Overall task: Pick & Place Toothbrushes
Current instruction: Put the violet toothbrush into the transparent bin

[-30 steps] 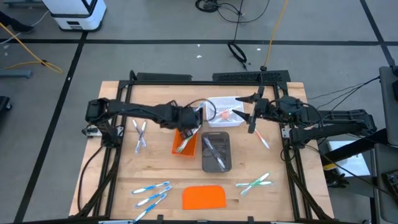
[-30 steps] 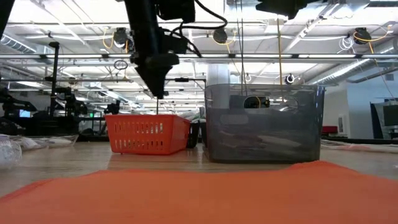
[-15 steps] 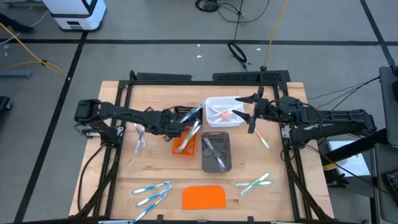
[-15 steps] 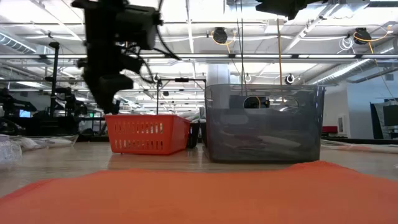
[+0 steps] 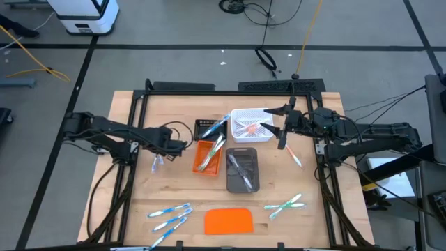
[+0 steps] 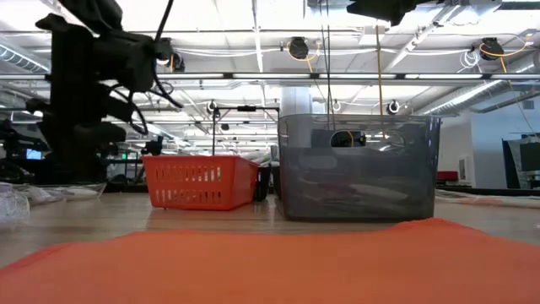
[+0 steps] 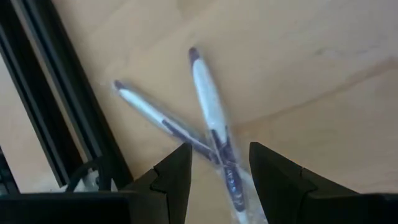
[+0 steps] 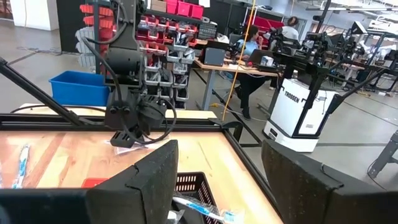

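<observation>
Where the camera looks straight down, the left gripper (image 5: 164, 148) hangs over the left part of the wooden table (image 5: 310, 224), above a crossed pair of pale grey toothbrushes (image 5: 157, 155). The right gripper (image 5: 282, 139) waits near the white tray (image 5: 249, 125), which holds pink toothbrushes (image 5: 249, 128), with one pink toothbrush (image 5: 294, 155) lying just beside it on the wood. An orange tray (image 5: 208, 157) carries green toothbrushes (image 5: 212, 148), a blue one rests across the black tray (image 5: 207, 128), and a grey tray (image 5: 242, 171) sits next to the orange one. Near the front edge lie three more blue toothbrushes (image 5: 169, 216), a flat orange slab (image 5: 228, 221) and two more green toothbrushes (image 5: 285, 204).

From table height, the left arm (image 6: 80, 93) stands at the far left, well apart from the orange tray and grey tray.

In the left wrist view, the fingers (image 7: 174, 177) stand apart, empty, directly over the crossing of the two pale grey toothbrushes.

In the right wrist view, that gripper's fingers (image 8: 143, 180) are spread wide with nothing between them, and the left arm shows farther off.
</observation>
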